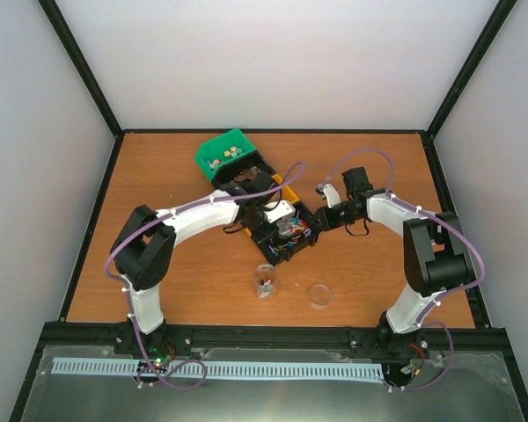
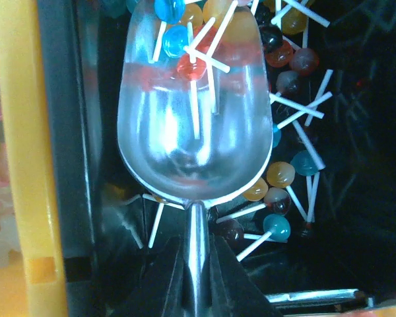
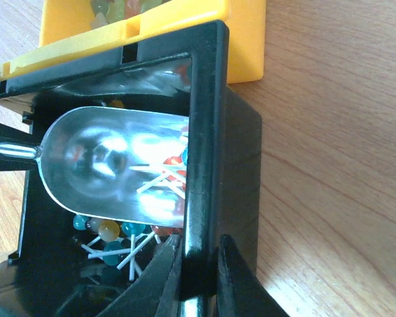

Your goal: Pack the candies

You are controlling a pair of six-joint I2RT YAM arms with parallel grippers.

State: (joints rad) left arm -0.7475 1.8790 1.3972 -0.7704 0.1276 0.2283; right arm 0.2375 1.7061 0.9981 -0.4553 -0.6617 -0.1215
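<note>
No legible text, labels, brands or nos. in any view: nothing readable on the metal scoop (image 2: 185,132), lollipops (image 2: 277,226), black bin (image 3: 208,132), yellow bin (image 3: 244,39), green bin (image 1: 206,156) or counter (image 1: 185,272).

- Lollipops (image 2: 277,226): small round heads in teal, blue, orange, red and dark brown, each on a thin white stick. They lie in a loose tangle on the floor of the black bin (image 3: 241,145), sticks pointing every way.
- A few of these rest on the front lip of the silver scoop (image 2: 185,132): two blue heads and a red one, sticks crossed.
- Orange and green sweets (image 3: 112,8) fill the yellow bin (image 3: 247,39) beside the black one; too blurred to tell their shape.
- Pale roundish pieces (image 1: 227,156) sit in the green bin (image 1: 213,151) at the far end.
- A small heap of candies (image 1: 264,285) lies at the bottom of the upright clear jar (image 1: 266,269) on the bench (image 1: 185,281).
</note>
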